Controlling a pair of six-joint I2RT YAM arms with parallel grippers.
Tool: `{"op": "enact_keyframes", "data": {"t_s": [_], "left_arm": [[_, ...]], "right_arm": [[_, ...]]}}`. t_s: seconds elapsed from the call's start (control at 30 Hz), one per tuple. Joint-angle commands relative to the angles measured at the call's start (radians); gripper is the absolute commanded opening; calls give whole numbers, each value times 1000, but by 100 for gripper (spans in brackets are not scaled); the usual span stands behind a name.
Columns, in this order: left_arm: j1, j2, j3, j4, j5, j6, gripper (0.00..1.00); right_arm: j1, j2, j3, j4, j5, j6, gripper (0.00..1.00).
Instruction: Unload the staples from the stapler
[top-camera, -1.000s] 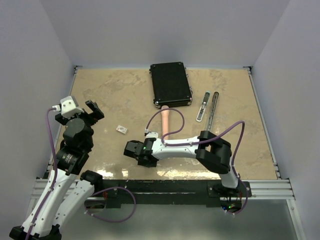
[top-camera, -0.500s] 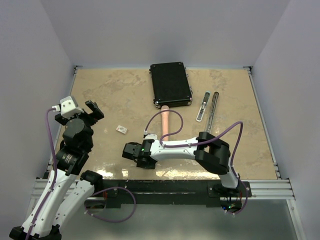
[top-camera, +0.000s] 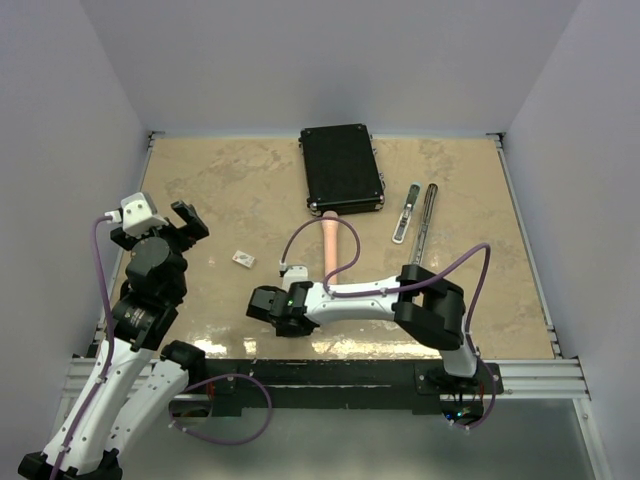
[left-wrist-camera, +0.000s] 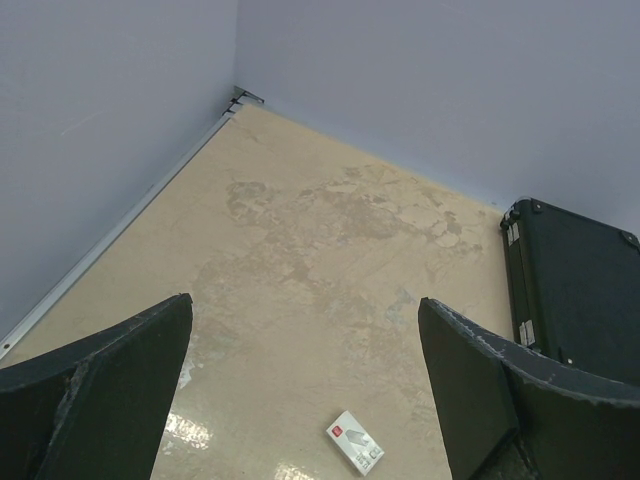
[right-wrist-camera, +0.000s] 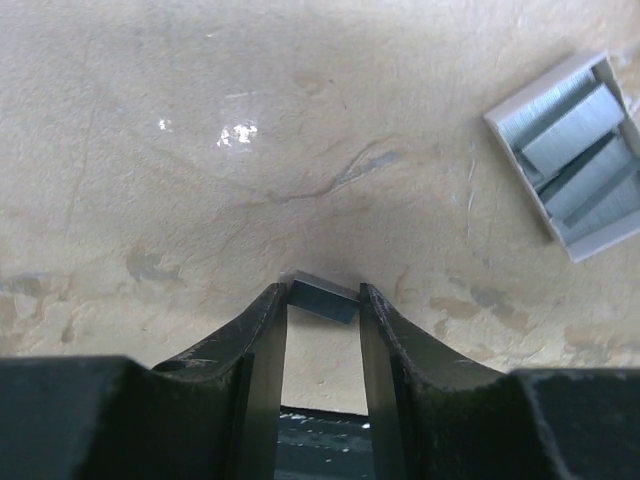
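Two hands were over the tabletop (top-camera: 220, 190), and only one had been busy. On the left, the left hand (left-wrist-camera: 305, 305) hung raised above the bare surface with its fingers spread wide apart and nothing between them; it had not stirred over the last second. A little ahead of it lay the small white card (left-wrist-camera: 355, 442) with red marks, exactly where it had been.

Nearer the middle, by the front edge, the right hand (right-wrist-camera: 322, 292) had stayed in place and drawn its fingers inward. From the wrist view, the tips now stood either side of one staple strip (right-wrist-camera: 325, 300), a tiny grey block lying flat on the tabletop, and both seemed to press against its ends. I took that for a grip just closing on it rather than a finished lift, since the strip was not yet off the surface. Beyond it, up and to the right in that view, sat a small open tray (right-wrist-camera: 575, 150) with more staple strips laid inside.

Further right, the pink handle-shaped object (top-camera: 331, 240) lay untouched just in front of the black case (top-camera: 342, 168), and two slim metal pieces (top-camera: 406, 212) rested side by side past that, none of them moved.

To my eye the strip was already out and loose, so what remained looked like gathering it, probably toward that tray.
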Motion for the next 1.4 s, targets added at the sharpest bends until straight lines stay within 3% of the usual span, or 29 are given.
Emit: {"op": "enact_keyframes", "data": {"t_s": [0.0,0.2,0.33,0.77,1.37], "left_arm": [[-6,-4,-6,40,-11,12,100],[-8,1,-6,39,-15,12,100],[-9,1,-6,39,-16,12,100],[-11,5,-6,39,-15,12,100],[-11,7,-6,39,-18,13,100]], "right_arm": [[-18,-74,-82,126,67,-221,34],[-70,-145,-133,240,52,-501,39],[-88,-151,-117,222,56,-582,40],[-90,-197,-128,246,29,-420,47],[-114,-135,-153,273,-2,-455,51]]}}
